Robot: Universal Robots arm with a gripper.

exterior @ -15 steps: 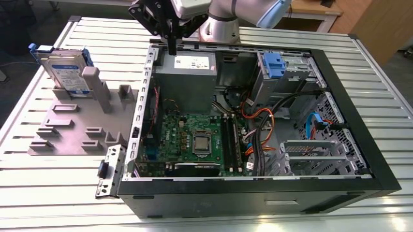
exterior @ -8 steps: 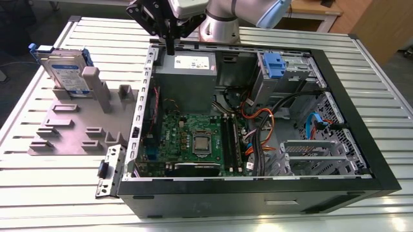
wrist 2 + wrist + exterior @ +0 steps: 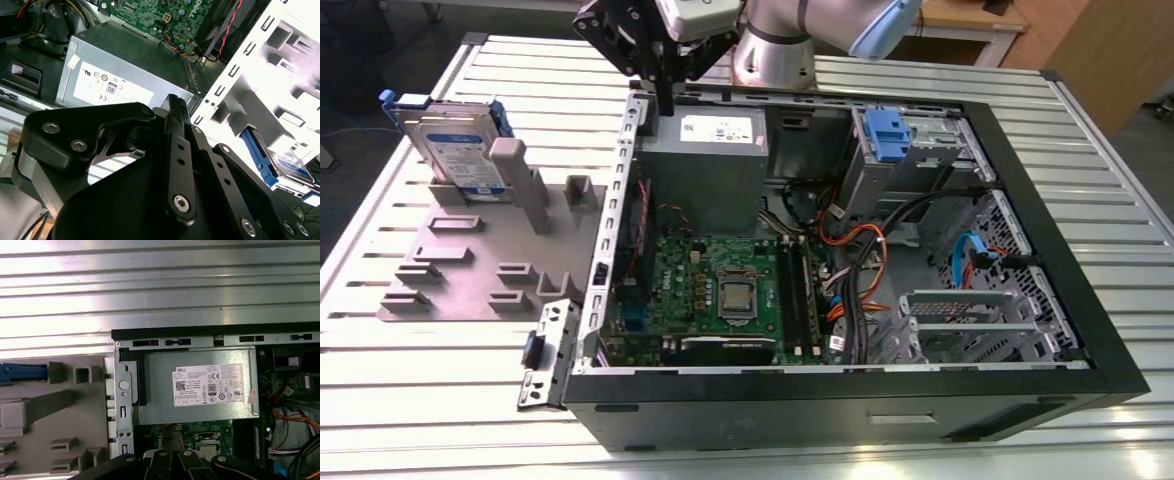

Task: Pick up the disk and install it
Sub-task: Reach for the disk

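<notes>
The gripper (image 3: 666, 106) hangs over the back corner of the open case (image 3: 854, 412). Its fingers are pressed together with nothing between them, and in the second wrist view the two tips (image 3: 173, 103) meet in a single point. They touch nothing. Directly under them is the case's metal rim, and just past it sits the grey power supply (image 3: 707, 150), label up.

The disk (image 3: 454, 150) is well apart from the fingers, towards the exterior view's left. It stands upright on edge in the grey holder (image 3: 467, 272), its blue carrier framing it. In the first wrist view the holder (image 3: 50, 405) lies beside the fingers and a strip of the carrier's blue edge (image 3: 22, 372) shows at its far side.

Below the fingers and further into the case are the green board (image 3: 720, 290) and a bunch of orange and black cables (image 3: 854, 240). A second blue carrier (image 3: 887, 135) sits in a bay on the side of the power supply away from the fingers.

Case and holder rest on a table (image 3: 427, 400) of ribbed metal slats, with wooden furniture (image 3: 1107, 50) behind it.

The arm is cut off by the exterior view's upper edge. A holder post hides part of the disk's right edge. In the second wrist view the holder is washed out white, and the gripper's own links cover much of the foreground.
</notes>
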